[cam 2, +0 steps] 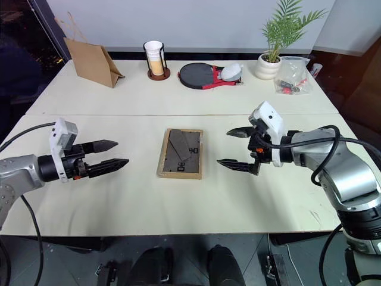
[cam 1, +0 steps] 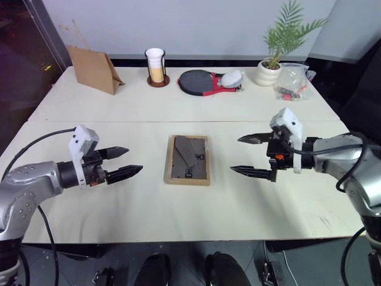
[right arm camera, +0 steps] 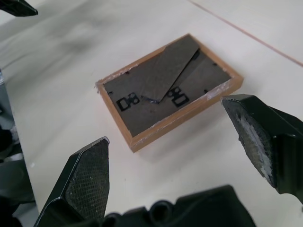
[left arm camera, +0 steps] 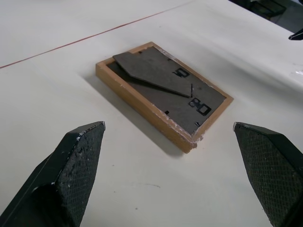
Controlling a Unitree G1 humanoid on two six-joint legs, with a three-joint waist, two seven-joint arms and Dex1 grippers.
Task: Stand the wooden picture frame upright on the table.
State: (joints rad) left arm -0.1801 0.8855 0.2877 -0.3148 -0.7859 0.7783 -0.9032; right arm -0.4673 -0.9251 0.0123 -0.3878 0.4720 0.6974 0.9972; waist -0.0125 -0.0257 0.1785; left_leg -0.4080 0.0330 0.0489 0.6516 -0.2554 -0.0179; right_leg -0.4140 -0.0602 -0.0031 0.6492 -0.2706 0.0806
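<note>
I have the wooden picture frame (cam 1: pixel 188 159) lying face down mid-table (cam 1: pixel 119 205), stand folded flat, between my left gripper (cam 1: pixel 122 162) and right gripper (cam 1: pixel 252 155), both wide open and empty; next, I judge, comes closing in to lift an edge.

left pincer (cam 1: pixel 122 162): spread wide, empty | right pincer (cam 1: pixel 251 156): spread wide, empty, pointing inward

Head cameras look down over the worktop (cam 1: pixel 119 202); both wrist cameras face the picture frame (left arm camera: pixel 163 92) closely from opposite sides.
</note>
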